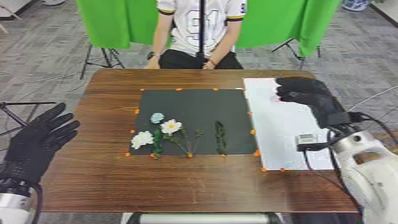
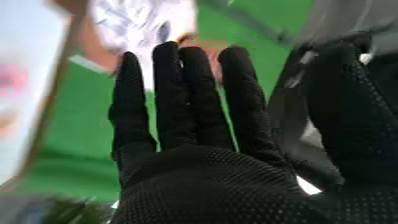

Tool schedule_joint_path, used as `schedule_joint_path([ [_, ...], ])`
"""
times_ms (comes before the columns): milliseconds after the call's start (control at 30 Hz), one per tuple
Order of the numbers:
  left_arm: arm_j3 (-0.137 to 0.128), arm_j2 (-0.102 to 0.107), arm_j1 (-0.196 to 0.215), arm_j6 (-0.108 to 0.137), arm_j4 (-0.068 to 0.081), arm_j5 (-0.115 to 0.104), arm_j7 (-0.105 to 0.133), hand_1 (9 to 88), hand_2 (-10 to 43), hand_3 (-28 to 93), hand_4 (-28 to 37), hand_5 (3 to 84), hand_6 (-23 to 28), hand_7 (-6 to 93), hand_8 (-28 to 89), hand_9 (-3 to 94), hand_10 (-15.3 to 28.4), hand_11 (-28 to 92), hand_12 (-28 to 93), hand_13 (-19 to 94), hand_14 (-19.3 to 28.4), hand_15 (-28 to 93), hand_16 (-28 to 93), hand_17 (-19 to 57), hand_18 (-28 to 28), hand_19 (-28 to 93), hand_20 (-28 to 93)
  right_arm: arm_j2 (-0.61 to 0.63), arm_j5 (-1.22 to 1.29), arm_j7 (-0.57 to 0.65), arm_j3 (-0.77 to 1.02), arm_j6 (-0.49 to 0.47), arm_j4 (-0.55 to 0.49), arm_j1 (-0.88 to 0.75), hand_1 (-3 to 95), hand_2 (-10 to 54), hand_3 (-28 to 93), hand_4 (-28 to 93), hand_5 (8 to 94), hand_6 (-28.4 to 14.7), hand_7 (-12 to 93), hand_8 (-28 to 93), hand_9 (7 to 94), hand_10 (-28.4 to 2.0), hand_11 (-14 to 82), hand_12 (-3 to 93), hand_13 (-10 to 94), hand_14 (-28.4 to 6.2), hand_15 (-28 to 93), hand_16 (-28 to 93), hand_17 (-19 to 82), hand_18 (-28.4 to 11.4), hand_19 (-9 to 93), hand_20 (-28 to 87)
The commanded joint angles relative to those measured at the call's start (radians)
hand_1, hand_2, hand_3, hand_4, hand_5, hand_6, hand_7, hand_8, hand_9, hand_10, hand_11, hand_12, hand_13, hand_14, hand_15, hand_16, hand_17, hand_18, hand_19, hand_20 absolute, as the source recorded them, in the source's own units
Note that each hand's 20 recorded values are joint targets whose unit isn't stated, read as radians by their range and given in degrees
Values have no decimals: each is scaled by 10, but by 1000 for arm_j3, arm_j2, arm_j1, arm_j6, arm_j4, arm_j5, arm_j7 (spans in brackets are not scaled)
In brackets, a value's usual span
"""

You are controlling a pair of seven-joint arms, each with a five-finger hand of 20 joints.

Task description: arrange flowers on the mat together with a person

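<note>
Brown wooden table [image 1: 160, 185], dark rectangular mat [image 1: 195, 102] lying on it; white paper sheet [image 1: 275, 135] just right of the mat.

Layout status: pale blue flower [image 1: 157, 118] sits left of the mat's centre, white yellow-centred flower [image 1: 171, 126] just beside it. Full white blossom [image 1: 142, 139] is near the mat's left edge, leafy green stem [image 1: 157, 145] next to it. Dark green leafy sprig [image 1: 221, 137] lies apart, toward the mat's right side, roughly upright to the near edge.

My right hand [image 1: 306, 92] is beyond the mat's right edge, over the sheet's far end: fingers straight, thumb wide, holding nothing. Left hand [image 1: 34, 137] is well left of the mat, also open.

Progress, my read: main cluster placed, arrangement well along. Possibly left: another stem between cluster and sprig, or spacing tweaks. Can't confirm final layout.
</note>
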Motion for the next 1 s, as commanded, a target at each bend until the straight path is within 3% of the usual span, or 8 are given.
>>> schedule_joint_path([
  [33, 11, -14, -20, -12, 10, 5, -1, 242, -12, 704, -262, 329, 41, 150, -77, 291, 127, 178, 196, 233, 153, 273, 38, -79, 228, 446, 118, -96, 202, 18, 135, 62, -69, -265, 212, 2, 853, -219, 431, -35, 212, -105, 433, -142, 169, 263, 356, -117, 270, 293, 119, -197, 472, 326],
  [300, 18, -24, -15, -9, 9, 6, 5, 243, -12, 704, -263, 331, 42, 151, -77, 292, 127, 177, 197, 233, 153, 273, 39, -79, 227, 447, 119, -192, 196, 26, 165, 35, -82, -298, 219, -8, 860, -217, 432, -34, 218, -102, 439, -143, 173, 265, 358, -119, 272, 297, 117, -199, 475, 326],
  [367, 25, -21, -13, -1, 7, 4, 2, 244, -12, 704, -263, 331, 42, 151, -77, 292, 127, 177, 197, 233, 152, 273, 39, -79, 227, 447, 120, -205, 190, 34, 171, 13, -81, -297, 221, -9, 860, -218, 432, -34, 218, -103, 439, -143, 173, 266, 358, -119, 273, 297, 117, -199, 475, 325],
  [467, 28, -25, -11, -13, 7, 8, -12, 243, -12, 704, -262, 330, 42, 151, -77, 291, 126, 177, 197, 234, 152, 272, 38, -79, 228, 448, 120, -218, 187, 36, 173, 3, -77, -295, 221, -8, 859, -218, 432, -34, 218, -104, 438, -144, 173, 266, 359, -118, 273, 297, 116, -199, 475, 324],
  [633, 35, -35, -8, -8, 7, 10, -12, 244, -12, 705, -263, 330, 42, 149, -77, 291, 126, 178, 197, 233, 153, 273, 38, -79, 228, 448, 120, -230, 189, 46, 166, 4, -74, -292, 220, -8, 860, -216, 430, -34, 218, -103, 440, -145, 172, 265, 359, -119, 275, 296, 115, -199, 475, 323],
  [1000, 40, -28, -21, -1, 11, 7, -16, 245, -10, 703, -264, 330, 41, 150, -77, 292, 126, 178, 197, 234, 153, 276, 38, -79, 228, 449, 120, -233, 186, 52, 156, 14, -71, -281, 226, -7, 861, -215, 434, -34, 221, -104, 442, -146, 175, 265, 361, -119, 278, 294, 115, -200, 477, 323],
])
